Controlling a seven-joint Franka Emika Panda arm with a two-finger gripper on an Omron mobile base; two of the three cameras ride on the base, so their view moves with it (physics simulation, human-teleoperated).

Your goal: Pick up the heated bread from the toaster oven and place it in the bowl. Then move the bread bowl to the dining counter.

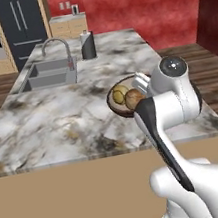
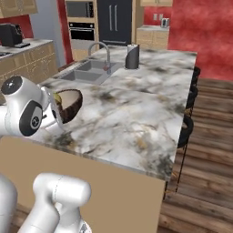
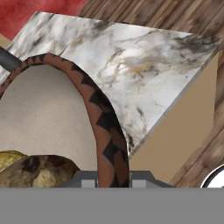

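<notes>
Left base view showed the white arm rising from the lower right of the frame, its gripper (image 1: 138, 84) just right of centre, holding the round shallow dark-brown bowl (image 1: 117, 107) by its rim over the near right part of the long island with the grey-white, brown-veined marble top (image 1: 47, 122). Inside the bowl lay the small lumpy golden-tan roll (image 1: 134, 98), with a paler yellowish lump beside it on the left. Toward the upper left of that frame, a grey sink (image 1: 49, 75) with a chrome faucet (image 1: 55, 45) was set into the marble, and a dark cylindrical canister (image 1: 87, 45) stood just right of it.

Right base view had the bowl (image 2: 73, 105) at middle left, tilted and partly hidden behind the arm's white joints, at the near left edge of the island (image 2: 136, 113). Dark stools (image 2: 186, 129) stood along the island's right side, over the wood-plank floor (image 2: 205, 182).

Hand view, at close range, showed the bowl's brown, zigzag-patterned rim (image 3: 105, 131) curving from upper left down to the bottom centre, where it passed between the two finger tips, so the jaws were clamped on the rim. The roll (image 3: 41, 171) sat at the lower left against the bowl's pale inner wall. Beyond the rim, the marble top (image 3: 140, 65) filled the upper right, with the island's plain tan side (image 3: 188, 127) below it.
</notes>
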